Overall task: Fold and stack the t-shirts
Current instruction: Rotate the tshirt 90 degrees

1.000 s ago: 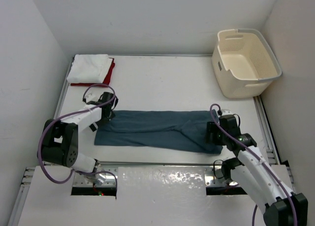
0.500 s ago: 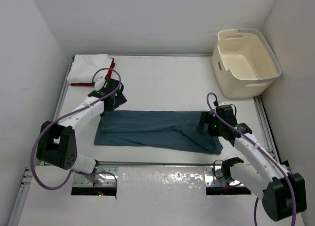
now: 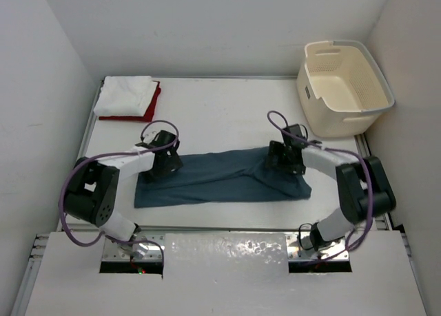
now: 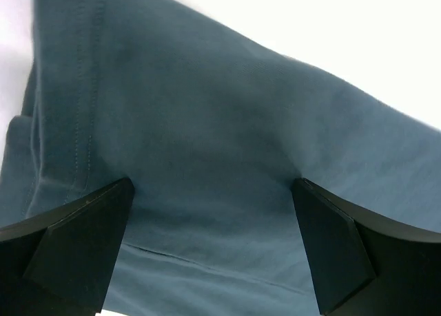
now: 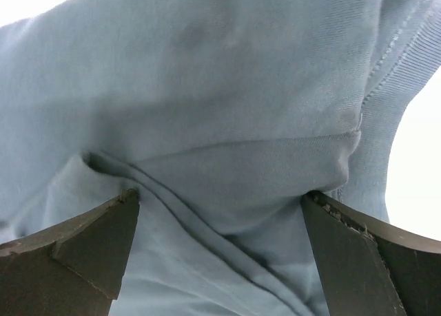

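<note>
Teal-blue t-shirt [image 3: 220,180] lying long across the bench [image 3: 227,109], left hand [image 3: 164,168] spread wide over its left end, right hand [image 3: 282,161] spread wide over its right end

Your white table [image 3: 220,109] carries three things directly. Toward its near edge, the dark teal-blue t-shirt [image 3: 220,182] lies flat in a long strip running left to right, creased and bunched at its right end. At the far left corner the deep red t-shirt [image 3: 153,104] lies folded on the table, with the folded white t-shirt [image 3: 124,96] stacked on it, so you see red only along the right and near sides. At the far right corner the cream laundry basket [image 3: 329,123] stands upright
</note>
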`<state>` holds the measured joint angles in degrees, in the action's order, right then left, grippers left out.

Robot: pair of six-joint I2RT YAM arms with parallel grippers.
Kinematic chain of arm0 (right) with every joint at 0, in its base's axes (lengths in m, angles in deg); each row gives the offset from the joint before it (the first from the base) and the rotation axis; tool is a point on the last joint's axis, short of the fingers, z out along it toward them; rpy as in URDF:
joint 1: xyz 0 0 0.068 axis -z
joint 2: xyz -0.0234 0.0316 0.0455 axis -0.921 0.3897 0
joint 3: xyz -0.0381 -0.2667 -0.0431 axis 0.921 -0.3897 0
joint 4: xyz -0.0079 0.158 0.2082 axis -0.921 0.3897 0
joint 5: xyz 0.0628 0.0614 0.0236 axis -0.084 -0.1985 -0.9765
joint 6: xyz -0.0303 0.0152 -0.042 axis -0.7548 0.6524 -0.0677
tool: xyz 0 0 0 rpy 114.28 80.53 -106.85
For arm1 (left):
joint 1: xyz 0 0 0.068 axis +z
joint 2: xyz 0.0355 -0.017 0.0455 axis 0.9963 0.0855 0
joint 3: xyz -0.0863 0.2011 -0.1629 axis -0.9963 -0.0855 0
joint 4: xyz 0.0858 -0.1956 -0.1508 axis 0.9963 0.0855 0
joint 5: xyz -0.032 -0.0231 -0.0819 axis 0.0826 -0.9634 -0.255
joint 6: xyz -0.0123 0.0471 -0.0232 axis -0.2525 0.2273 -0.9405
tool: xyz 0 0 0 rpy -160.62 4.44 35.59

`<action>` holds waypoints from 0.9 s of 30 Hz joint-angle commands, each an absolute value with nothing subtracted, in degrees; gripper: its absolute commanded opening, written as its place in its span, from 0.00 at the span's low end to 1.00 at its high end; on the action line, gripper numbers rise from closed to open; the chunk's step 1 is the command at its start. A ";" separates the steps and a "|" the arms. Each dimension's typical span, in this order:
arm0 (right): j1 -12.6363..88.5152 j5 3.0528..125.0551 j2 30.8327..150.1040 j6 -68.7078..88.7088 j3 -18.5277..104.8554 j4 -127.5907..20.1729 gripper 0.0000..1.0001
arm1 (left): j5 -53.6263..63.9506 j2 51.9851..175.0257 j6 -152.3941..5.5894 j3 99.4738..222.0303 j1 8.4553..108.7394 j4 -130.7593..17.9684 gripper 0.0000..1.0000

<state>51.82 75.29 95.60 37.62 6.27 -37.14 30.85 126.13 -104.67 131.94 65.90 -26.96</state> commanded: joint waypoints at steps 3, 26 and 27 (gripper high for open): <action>51.69 76.97 113.84 33.69 22.26 -42.43 0.99 | 23.10 126.52 -113.92 128.66 60.07 -20.20 1.00; 43.51 61.49 171.54 40.02 100.15 -45.16 0.99 | 18.52 135.29 -128.28 138.32 31.40 -21.67 1.00; 43.51 62.11 171.46 39.40 100.42 -45.42 0.99 | 18.87 136.18 -128.18 139.98 31.40 -22.82 1.00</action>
